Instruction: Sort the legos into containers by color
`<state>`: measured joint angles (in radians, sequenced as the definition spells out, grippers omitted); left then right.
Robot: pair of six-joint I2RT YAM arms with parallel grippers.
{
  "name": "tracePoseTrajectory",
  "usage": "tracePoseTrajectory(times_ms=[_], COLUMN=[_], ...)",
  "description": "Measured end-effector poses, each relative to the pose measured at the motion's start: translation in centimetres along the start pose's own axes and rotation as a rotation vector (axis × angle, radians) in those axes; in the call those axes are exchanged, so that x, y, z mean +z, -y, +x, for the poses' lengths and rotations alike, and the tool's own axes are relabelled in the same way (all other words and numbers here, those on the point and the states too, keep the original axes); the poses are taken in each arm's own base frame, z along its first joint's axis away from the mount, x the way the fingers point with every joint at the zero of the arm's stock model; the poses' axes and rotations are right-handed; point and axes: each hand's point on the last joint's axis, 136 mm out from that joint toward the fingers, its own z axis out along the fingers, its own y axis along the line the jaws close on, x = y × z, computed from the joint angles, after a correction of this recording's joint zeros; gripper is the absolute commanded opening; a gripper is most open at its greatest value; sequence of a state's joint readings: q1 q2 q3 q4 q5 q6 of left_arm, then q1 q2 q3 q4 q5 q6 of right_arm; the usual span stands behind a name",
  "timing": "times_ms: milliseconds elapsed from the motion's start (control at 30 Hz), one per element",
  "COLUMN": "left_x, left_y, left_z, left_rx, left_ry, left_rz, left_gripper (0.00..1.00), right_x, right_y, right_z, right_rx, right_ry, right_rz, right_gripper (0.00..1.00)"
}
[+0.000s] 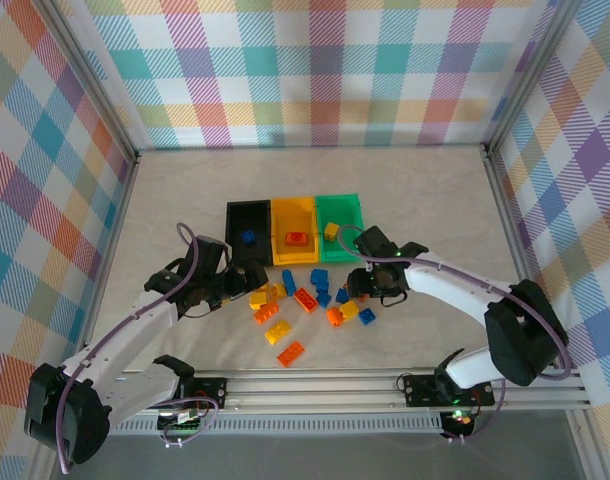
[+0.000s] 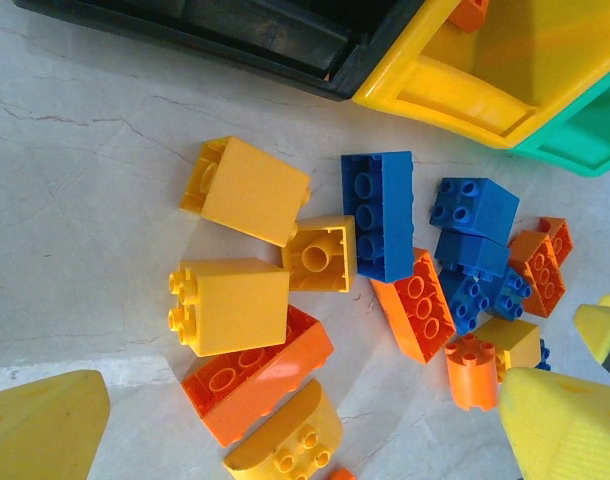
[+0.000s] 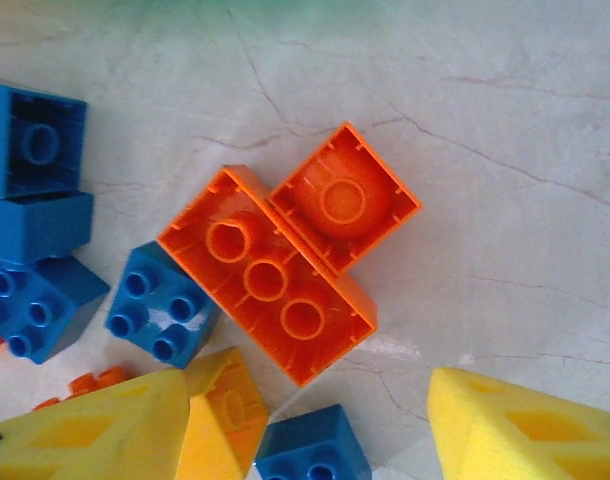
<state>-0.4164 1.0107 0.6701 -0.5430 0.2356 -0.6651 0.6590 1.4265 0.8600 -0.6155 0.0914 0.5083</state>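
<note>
Starting at the left: find the left tool (image 2: 305, 385) spread wide, pinching nothing, low over the left side of the legos (image 1: 303, 303) strewn on the tabletop (image 1: 185, 190) just in front of the bins. Beneath, note yellow bricks (image 2: 235, 305) pressed against an orange-red brick (image 2: 255, 378), with a long blue brick (image 2: 377, 215) just beside. Likely to trap two colours at once if closed here, or to shove neighbours out of reach; safer to centre on a single brick first.

Moving right along the joined row: black bin (image 1: 247, 215) holding a lone blue brick (image 1: 248, 238), yellow-orange bin (image 1: 293, 215) holding a lone orange-red brick (image 1: 297, 238), green bin (image 1: 345, 215) holding a lone yellow brick (image 1: 331, 232). Easy to drop yellow pieces into the yellow-orange bin by look alone; would break the pairing already shown.

Further right: find the right tool (image 3: 310, 385) with fingers apart, gripping nothing discernible, over an upturned long orange-red brick (image 3: 270, 280) touching an upturned square orange-red brick (image 3: 345, 195). Beware the small yellow brick (image 3: 220, 415) against one finger (image 3: 95, 430) and the small blue brick (image 3: 165, 305) close by: could wedge in the gap, tilt the target, or end with a mixed pair carried off.
</note>
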Motion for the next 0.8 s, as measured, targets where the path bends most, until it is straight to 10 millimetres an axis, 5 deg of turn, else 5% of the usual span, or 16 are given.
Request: tracePoseTrajectory(times_ms=[500, 800], left_x=[0.7, 0.8], left_y=[-0.4, -0.4], left_z=[0.4, 0.4], left_rx=[-0.006, -0.008], left_ry=[-0.013, -0.015], left_rz=[0.002, -0.001], left_gripper=[1.0, 1.0], right_x=[-0.3, 1.9], right_y=[0.8, 0.4], right_z=[5.8, 7.5], right_rx=[-0.025, -0.095], right_ry=[-0.098, -0.174], right_rz=[-0.049, 0.008], right_gripper=[0.68, 0.68])
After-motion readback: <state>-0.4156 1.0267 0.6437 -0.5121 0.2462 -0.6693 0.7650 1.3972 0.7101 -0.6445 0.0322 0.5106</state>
